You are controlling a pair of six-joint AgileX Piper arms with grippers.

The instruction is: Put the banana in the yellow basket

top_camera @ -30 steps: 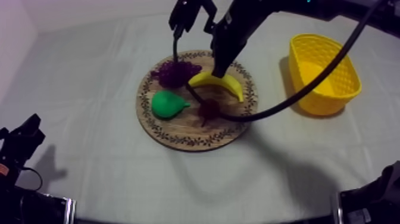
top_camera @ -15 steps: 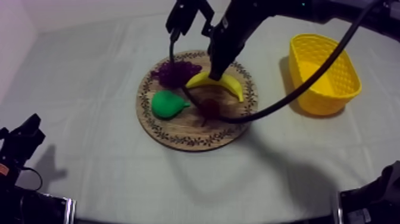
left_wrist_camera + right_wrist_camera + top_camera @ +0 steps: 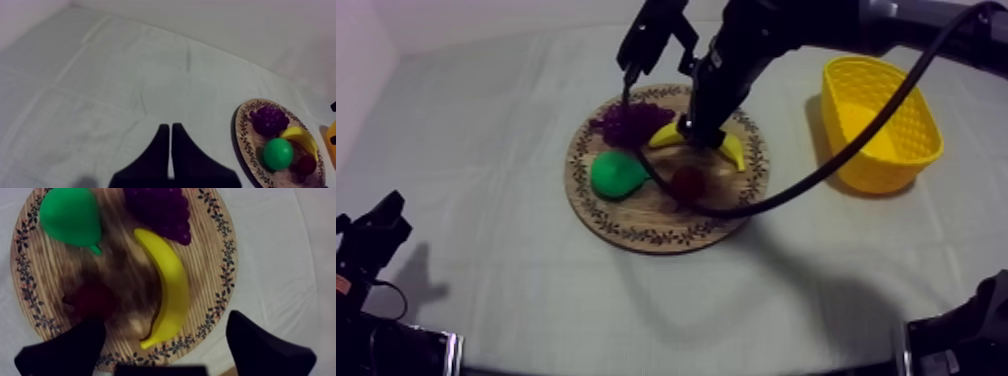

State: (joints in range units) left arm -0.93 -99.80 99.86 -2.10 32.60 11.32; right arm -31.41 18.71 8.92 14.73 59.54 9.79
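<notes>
My right arm comes in from the upper right and bends down over the round wooden board with a patterned rim (image 3: pixel 636 232). The right gripper (image 3: pixel 165 319) hangs above the curved yellow banana (image 3: pixel 170 283), its black fingers wide apart and holding nothing. The banana lies on the board beside the purple bunch of grapes (image 3: pixel 621 122). From above, the arm covers its middle. The small red fruit (image 3: pixel 92 300) is blurred. The left gripper (image 3: pixel 171 127) sits low over the desk (image 3: pixel 516 100), its fingers together. The yellow woven basket (image 3: pixel 896 150) stands well apart from the board.
</notes>
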